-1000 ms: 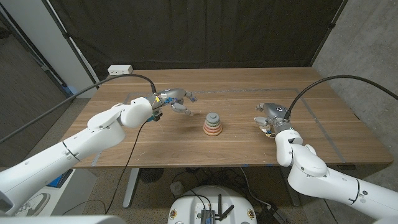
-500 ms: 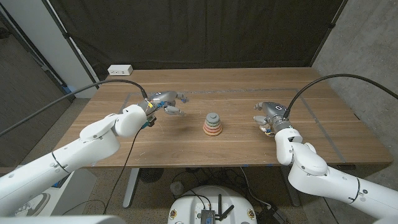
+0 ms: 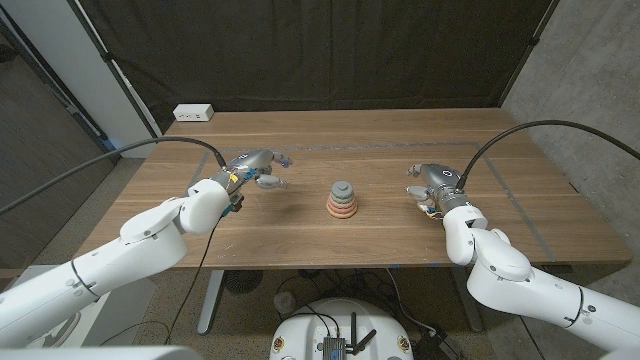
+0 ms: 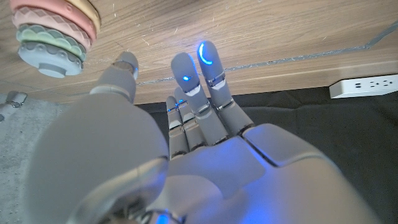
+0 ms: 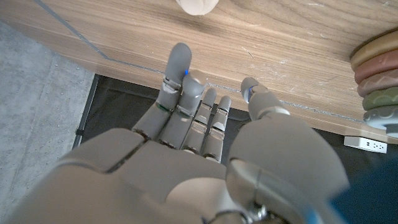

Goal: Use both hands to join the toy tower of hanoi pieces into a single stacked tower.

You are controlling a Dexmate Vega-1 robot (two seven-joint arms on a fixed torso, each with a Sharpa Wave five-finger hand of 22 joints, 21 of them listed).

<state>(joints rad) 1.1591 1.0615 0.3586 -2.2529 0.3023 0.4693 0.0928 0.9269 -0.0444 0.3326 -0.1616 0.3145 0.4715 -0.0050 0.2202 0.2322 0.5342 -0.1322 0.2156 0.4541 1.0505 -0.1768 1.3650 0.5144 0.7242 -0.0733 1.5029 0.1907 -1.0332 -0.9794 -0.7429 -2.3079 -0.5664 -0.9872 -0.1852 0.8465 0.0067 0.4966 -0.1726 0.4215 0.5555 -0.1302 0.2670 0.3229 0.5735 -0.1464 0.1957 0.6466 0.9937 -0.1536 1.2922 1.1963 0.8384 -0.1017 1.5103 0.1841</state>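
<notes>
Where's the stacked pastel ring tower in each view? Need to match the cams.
Head view: stacked pastel ring tower at table centre, between the hands.
Left wrist view: tower in the top-left corner, shown upside down.
Right wrist view: tower at the right edge, partly cropped.
Shared landmark: white power strip at the table's far edge.

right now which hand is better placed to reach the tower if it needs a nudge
Probably the right hand: it sits level with the tower with bare table between them. The left hand is farther back. Both hold nothing, and the tower already looks fully stacked.
</notes>
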